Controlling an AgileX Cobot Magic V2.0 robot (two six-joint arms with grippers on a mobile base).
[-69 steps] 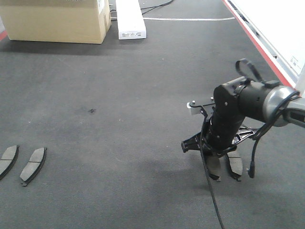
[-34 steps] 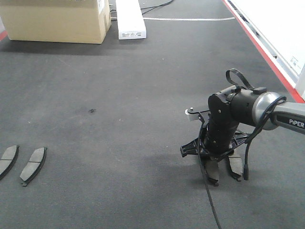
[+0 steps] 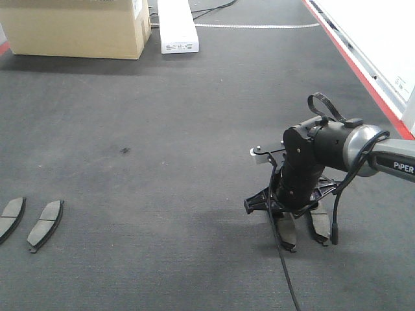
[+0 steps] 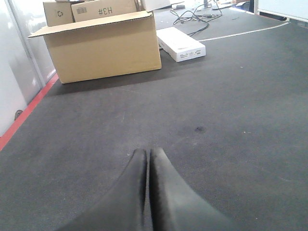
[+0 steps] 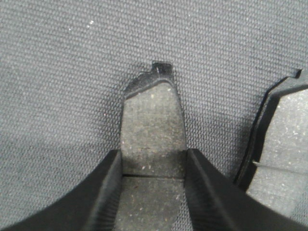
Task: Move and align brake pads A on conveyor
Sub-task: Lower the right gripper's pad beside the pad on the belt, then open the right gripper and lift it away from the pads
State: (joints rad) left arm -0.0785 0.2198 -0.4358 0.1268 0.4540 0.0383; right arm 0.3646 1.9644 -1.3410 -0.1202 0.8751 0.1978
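Note:
The conveyor is a wide charcoal belt. Two brake pads lie side by side at its left edge. Two more lie under my right arm: one between the fingers and one just to its right. In the right wrist view my right gripper is shut on the brake pad, both fingers pressed to its long edges while it rests flat on the belt. The neighbouring pad lies apart at the right. My left gripper is shut with nothing in it, above bare belt.
A cardboard box and a long white box stand at the belt's far end. A red strip runs along the right edge. A black cable trails from the right arm toward the front.
My right arm has shifted a little left and settled lower over the two pads. The gripped pad has moved slightly left. The left pads and left gripper are unchanged.

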